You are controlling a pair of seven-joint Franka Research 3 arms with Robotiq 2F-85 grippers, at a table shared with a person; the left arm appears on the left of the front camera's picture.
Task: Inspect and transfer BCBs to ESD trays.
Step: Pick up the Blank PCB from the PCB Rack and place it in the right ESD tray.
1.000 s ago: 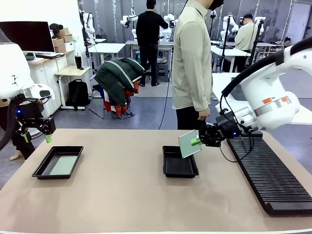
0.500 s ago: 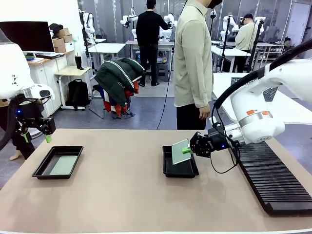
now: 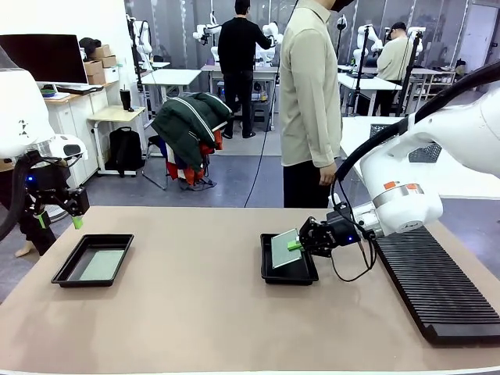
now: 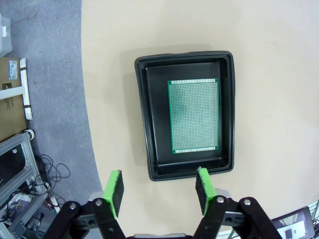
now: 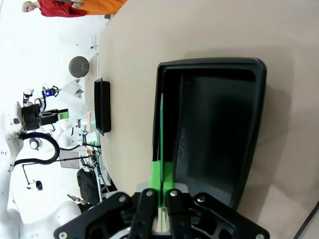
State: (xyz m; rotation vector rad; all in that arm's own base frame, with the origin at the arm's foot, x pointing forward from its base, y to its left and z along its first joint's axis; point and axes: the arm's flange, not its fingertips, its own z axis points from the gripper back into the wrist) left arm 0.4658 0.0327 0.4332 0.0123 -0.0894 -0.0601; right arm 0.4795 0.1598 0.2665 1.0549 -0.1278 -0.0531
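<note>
The right end effector (image 3: 295,245), pinching a tilted BCB (image 3: 283,248) by its right edge, holds it over the middle tray (image 3: 287,273), long axis running near-to-far.

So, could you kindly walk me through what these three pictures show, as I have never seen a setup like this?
Gladly. The front picture looks across a beige table from between two white robot arms; a person stands at the far side. The other two pictures come from cameras on each arm's wrist, looking along its fingers.

The right end effector is shut on a thin green circuit board, holding it tilted over a black tray; in its wrist picture the board is edge-on. The left end effector hangs open above the other tray, where a second board lies flat. A long black slotted rack sits on the right.
</note>
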